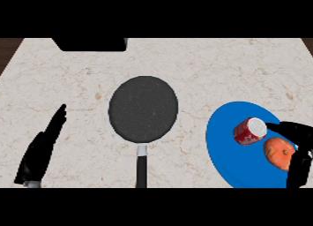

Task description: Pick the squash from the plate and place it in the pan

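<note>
Head view, counter (250, 66): pale marbled top, bearing all items.
Pan (143, 109): dark, round, at centre, handle toward the lower edge.
Plate (227, 150): blue, right of the pan, apart from it.
Left hand (45, 145): at left, fingers straight, holding nothing.
Right hand (302, 148): over the plate's right edge, fingers and thumb open at the squash.
Squash (277, 152): orange, on the plate.
Can (250, 131): red, standing on the plate beside the squash.

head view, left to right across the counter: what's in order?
left hand → pan → blue plate → red can → squash → right hand, at the squash's right edge.
</note>
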Motion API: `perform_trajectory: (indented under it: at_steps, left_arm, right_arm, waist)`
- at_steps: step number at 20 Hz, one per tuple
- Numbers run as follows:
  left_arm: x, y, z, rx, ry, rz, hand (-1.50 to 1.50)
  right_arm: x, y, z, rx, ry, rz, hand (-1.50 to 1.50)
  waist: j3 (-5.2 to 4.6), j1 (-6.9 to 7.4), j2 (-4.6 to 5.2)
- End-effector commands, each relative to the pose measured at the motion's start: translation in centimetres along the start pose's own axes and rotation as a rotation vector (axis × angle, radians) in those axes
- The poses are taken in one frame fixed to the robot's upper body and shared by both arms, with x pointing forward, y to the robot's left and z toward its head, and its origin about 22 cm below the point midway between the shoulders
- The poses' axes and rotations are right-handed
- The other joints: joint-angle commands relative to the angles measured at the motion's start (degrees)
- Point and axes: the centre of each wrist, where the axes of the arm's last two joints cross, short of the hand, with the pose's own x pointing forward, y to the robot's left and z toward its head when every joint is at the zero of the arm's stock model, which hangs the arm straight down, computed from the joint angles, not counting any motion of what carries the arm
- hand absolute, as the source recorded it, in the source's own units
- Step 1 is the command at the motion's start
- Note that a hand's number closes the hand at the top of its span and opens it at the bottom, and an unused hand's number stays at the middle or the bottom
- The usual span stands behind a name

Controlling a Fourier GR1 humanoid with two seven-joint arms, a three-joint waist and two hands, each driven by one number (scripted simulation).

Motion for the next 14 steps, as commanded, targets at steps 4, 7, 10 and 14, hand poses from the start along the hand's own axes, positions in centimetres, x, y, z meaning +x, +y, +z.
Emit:
perform_trajectory:
  at_steps: [4,7,10,14]
  left_arm:
    - [1.0,2.4,0.1,0.0,0.007,-0.006,0.0]
    - [1.0,0.4,0.6,0.001,-0.01,-0.004,0.0]
    - [-1.1,0.8,0.4,0.012,0.003,-0.002,0.0]
    - [0.6,-0.4,-1.3,0.021,-0.005,-0.002,0.0]
  right_arm:
    - [0.6,0.0,-1.4,0.01,0.004,-0.017,-1.5]
    - [-1.7,0.6,-1.1,0.006,-0.004,-0.016,1.5]
    - [-1.1,2.0,-2.7,-0.028,-0.062,-0.084,1.5]
    - [0.2,2.7,-3.0,0.037,-0.086,-0.106,1.5]
  waist:
    - [0.01,0.13,0.0]
    - [0.01,0.0,-0.01]
    - [0.01,0.05,0.03]
    - [0.0,-0.06,0.03]
